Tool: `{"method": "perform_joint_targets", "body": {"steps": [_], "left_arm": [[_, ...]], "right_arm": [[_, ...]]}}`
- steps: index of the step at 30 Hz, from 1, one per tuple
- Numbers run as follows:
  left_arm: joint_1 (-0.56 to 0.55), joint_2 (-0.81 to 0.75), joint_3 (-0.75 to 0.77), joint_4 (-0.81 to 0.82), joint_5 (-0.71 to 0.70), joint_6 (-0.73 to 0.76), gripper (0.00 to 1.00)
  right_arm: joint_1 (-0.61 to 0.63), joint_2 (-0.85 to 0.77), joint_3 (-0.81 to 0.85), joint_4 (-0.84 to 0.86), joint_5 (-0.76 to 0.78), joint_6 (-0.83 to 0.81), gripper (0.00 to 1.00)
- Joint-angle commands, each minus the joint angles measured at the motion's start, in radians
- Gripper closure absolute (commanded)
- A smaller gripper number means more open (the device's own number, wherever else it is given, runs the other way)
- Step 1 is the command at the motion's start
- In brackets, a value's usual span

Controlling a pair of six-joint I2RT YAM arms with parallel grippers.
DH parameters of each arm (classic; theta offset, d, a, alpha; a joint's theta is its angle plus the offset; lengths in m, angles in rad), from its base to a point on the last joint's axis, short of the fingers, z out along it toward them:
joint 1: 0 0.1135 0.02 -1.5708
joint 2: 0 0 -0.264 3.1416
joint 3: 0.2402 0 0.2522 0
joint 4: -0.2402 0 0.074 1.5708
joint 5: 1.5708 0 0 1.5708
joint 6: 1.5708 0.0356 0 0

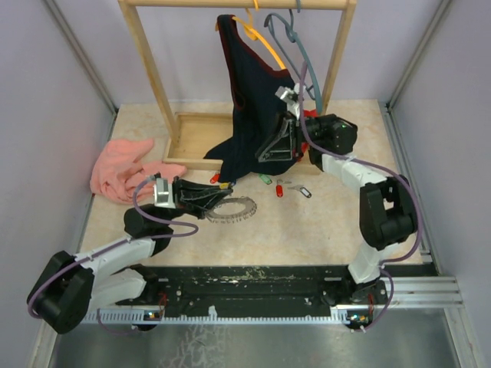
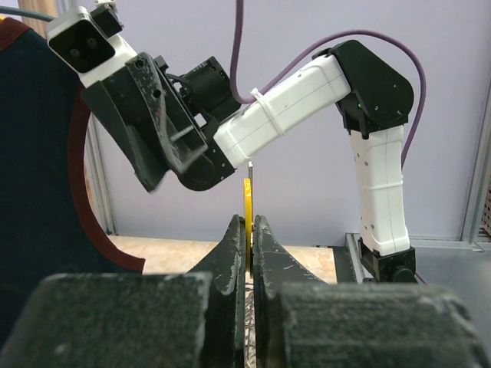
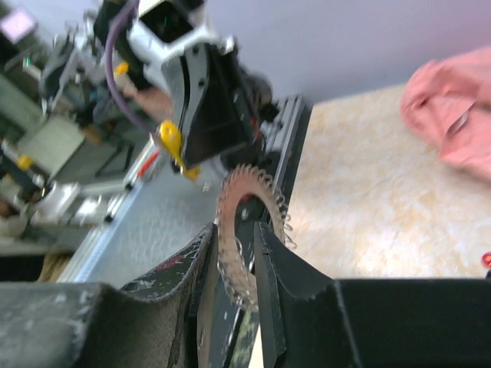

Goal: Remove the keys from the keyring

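Held up left of centre above the table (image 1: 330, 230), seen from above, the large dark bead-edged keyring (image 1: 230, 208) hangs from my left gripper (image 1: 215, 199). Left wrist: its jaws pinch a small yellow-tagged key (image 2: 247, 207), apparently anchoring it. Right wrist: my right gripper (image 3: 234, 230), spread and empty, lines up on the ring.

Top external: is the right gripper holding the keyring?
No, the keyring hangs from the left gripper, well apart from the right gripper, which is over by the dark garment.
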Motion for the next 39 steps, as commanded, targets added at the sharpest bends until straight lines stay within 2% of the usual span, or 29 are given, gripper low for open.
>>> {"method": "perform_joint_targets", "body": {"steps": [1, 3, 4, 8, 9, 11, 16, 20, 26, 32, 39], "left_arm": [[0.004, -0.014, -0.001, 0.066, -0.031, 0.011, 1.00], [0.005, -0.013, 0.000, 0.046, -0.035, 0.023, 1.00], [0.004, -0.012, 0.002, 0.038, -0.038, 0.028, 1.00], [0.004, -0.004, 0.012, 0.009, -0.035, 0.042, 1.00], [0.004, 0.002, 0.014, 0.011, -0.035, 0.042, 1.00], [0.006, 0.016, 0.016, 0.020, -0.031, 0.034, 1.00], [0.006, 0.038, 0.031, 0.035, 0.001, 0.015, 1.00], [0.006, 0.064, 0.051, 0.044, 0.054, -0.004, 1.00], [0.006, 0.100, 0.087, 0.049, 0.139, -0.015, 1.00], [0.006, 0.144, 0.115, 0.076, 0.199, -0.028, 1.00], [0.005, 0.212, 0.138, 0.191, 0.242, -0.095, 1.00]], "right_arm": [[-0.037, -0.017, 0.040, 0.119, 0.251, 0.025, 0.75], [-0.028, -0.070, 0.038, -0.063, 0.318, -0.139, 0.75], [-0.024, -0.136, 0.029, -0.243, 0.354, -0.283, 0.75], [0.006, -0.267, 0.125, -1.271, 0.495, -1.113, 0.73], [0.015, -0.286, 0.139, -1.439, 0.550, -1.288, 0.70], [0.026, -0.337, 0.111, -1.590, 0.602, -1.511, 0.61], [0.032, -0.475, -0.015, -1.771, 0.526, -1.962, 0.40], [0.040, -0.505, -0.081, -1.841, 0.411, -2.167, 0.39], [0.112, -0.491, -0.150, -1.850, 0.459, -2.287, 0.44], [0.144, -0.484, -0.185, -1.860, 0.361, -2.335, 0.54], [0.158, -0.475, -0.201, -1.826, 0.263, -2.276, 0.62]]}}
